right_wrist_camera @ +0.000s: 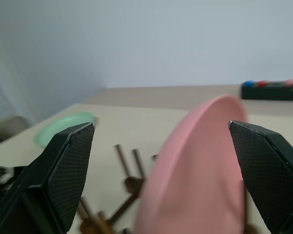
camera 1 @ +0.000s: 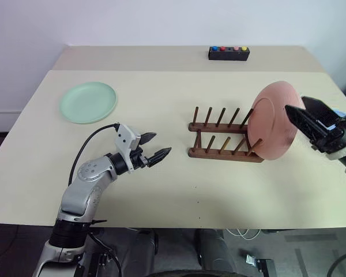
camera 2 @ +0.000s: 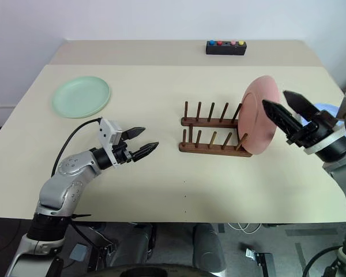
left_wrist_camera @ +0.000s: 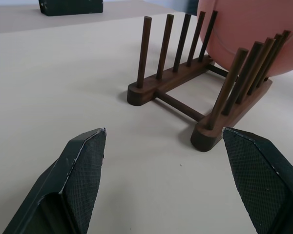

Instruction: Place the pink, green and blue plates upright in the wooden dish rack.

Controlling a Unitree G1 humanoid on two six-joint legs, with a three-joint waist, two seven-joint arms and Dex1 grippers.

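The pink plate stands upright at the right end of the wooden dish rack, leaning between its last pegs. My right gripper is open just to the right of that plate, with its fingers spread wide and off the rim. A sliver of the blue plate shows behind that gripper. Far to the left, the green plate lies flat on the table. My left gripper hovers open and empty left of the rack, pointing at it.
A black box with coloured buttons sits at the back of the table. The rack's left pegs hold nothing. Bare beige tabletop stretches in front of the rack up to the near edge.
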